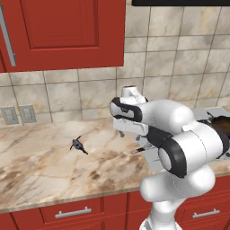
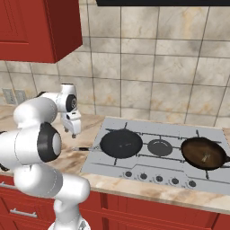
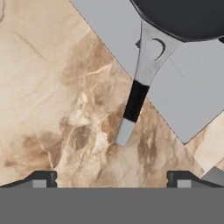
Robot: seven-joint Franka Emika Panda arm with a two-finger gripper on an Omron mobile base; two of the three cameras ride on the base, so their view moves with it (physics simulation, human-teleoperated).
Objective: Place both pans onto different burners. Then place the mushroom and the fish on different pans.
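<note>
Both pans seated on burners: wide flat black frying pan with thin grey metal handle (image 2: pixel 121 143) on the left burner, directly ahead of the tool (image 3: pixel 111 178) in the hand view, handle end just beyond the fingertips; deeper dark brown frying pan (image 2: pixel 203 152) on the right burner, well beyond the black pan from the tool, holding a small pale-brown speck, probably the mushroom (image 2: pixel 205 157), though too small to confirm. Tool released, jaws spread wide, grasping nothing, hanging above the marbled beige desk (image 1: pixel 40 170) just beside the edge of the silver-grey cooktop (image 2: pixel 179 134). Judged step in hand: fetch the tiny grey-blue spiky fish (image 1: pixel 78 145), lying on the desk well apart from the tool, on the side away from the cooktop. To do well: swing over the fish, align the jaws across the slim body rather than the thin fins, descend straight, close gently, lift clear before crossing to the black pan. Hard to make out: brown pan largely hidden in the left base view behind the white elbow; fish orientation unclear.
</note>
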